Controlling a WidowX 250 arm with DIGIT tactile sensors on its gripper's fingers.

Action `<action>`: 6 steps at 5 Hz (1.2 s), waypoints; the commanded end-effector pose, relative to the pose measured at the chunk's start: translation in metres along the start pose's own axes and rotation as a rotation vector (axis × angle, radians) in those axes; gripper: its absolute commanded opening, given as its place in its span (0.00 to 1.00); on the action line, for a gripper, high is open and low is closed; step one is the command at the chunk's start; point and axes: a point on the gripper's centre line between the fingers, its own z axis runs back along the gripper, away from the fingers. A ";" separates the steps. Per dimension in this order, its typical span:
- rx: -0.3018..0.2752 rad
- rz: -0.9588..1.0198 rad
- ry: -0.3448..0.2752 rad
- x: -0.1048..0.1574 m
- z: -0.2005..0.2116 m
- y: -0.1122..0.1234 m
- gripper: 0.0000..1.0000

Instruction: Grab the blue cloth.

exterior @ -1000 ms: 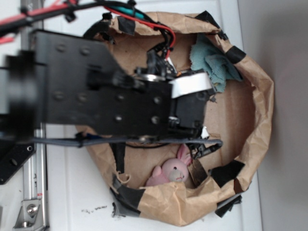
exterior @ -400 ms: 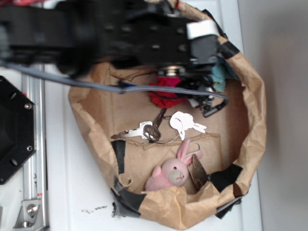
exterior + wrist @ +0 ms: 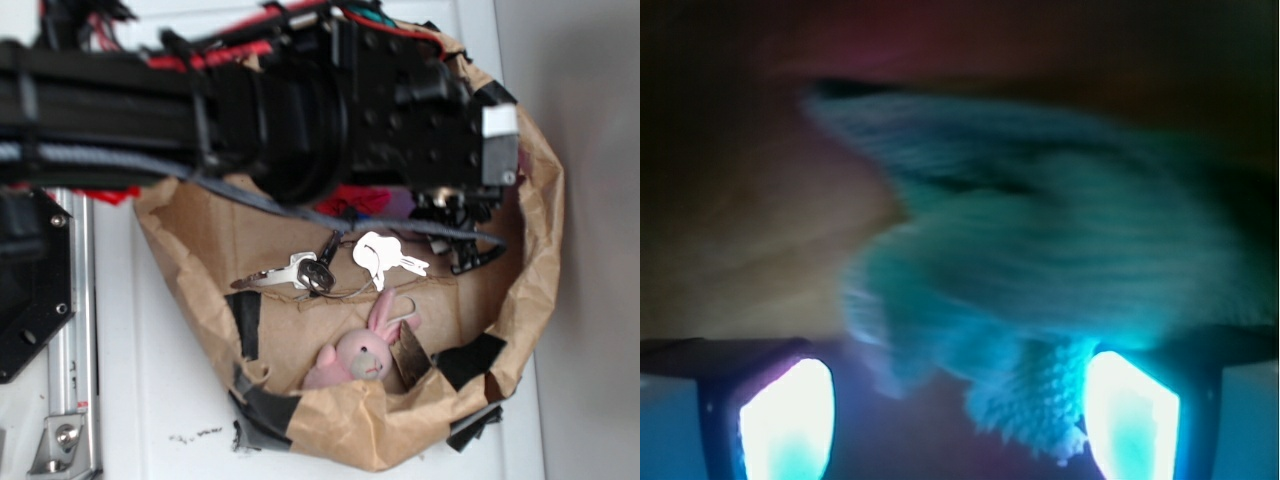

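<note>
Paper-lined bin [image 3: 530, 250]: blue cloth [image 3: 1060, 290] between tool [image 3: 958, 420] fingers.

arm [image 3: 300, 110]: extended sideways | gripper [image 3: 958, 420]: jaws apart

A white table [image 3: 150, 400] carries a brown paper bag [image 3: 535, 250] with rolled-down rim, patched with black tape, and a metal rail [image 3: 75, 330] along its left side. On the bag's floor lie a bunch of keys [image 3: 295, 272], a white tag [image 3: 385, 257], a pink plush rabbit [image 3: 355, 355] and part of a red cloth [image 3: 365, 200] under the arm.
</note>
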 end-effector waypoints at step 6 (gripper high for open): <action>0.048 0.095 -0.020 0.018 0.002 0.036 0.00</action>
